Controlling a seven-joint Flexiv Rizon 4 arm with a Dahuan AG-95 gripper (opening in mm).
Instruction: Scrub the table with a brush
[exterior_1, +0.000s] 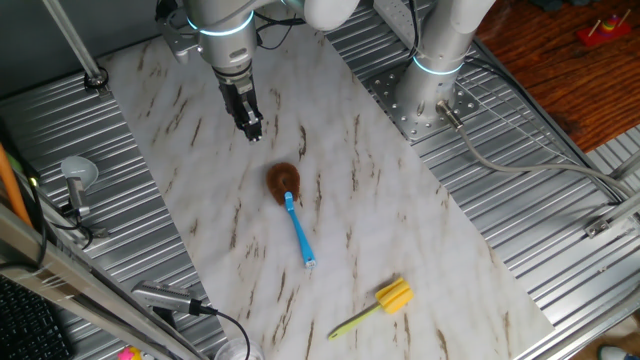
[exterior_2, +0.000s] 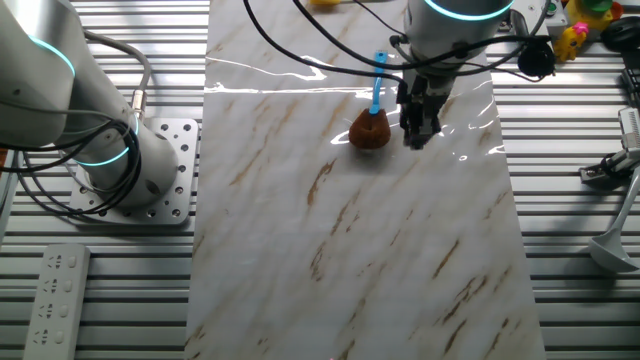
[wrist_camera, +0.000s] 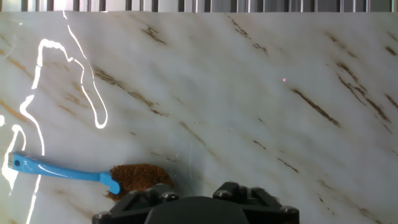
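The brush (exterior_1: 292, 205) lies flat on the white marble-look table (exterior_1: 400, 230), its brown bristle head toward the far side and its light-blue handle pointing to the near edge. My gripper (exterior_1: 251, 129) hangs well above the table, a little beyond and left of the bristle head, empty, with its fingers apart. In the other fixed view the gripper (exterior_2: 417, 132) is right beside the brush head (exterior_2: 369, 131). In the hand view the brush (wrist_camera: 93, 174) lies at the lower left, and only the hand's dark body shows at the bottom edge.
A yellow-headed brush (exterior_1: 388, 300) lies near the table's front edge. A second robot base (exterior_1: 430, 90) stands on the ribbed metal at the right. A ladle-like tool (exterior_1: 76, 180) and cables lie on the metal at the left.
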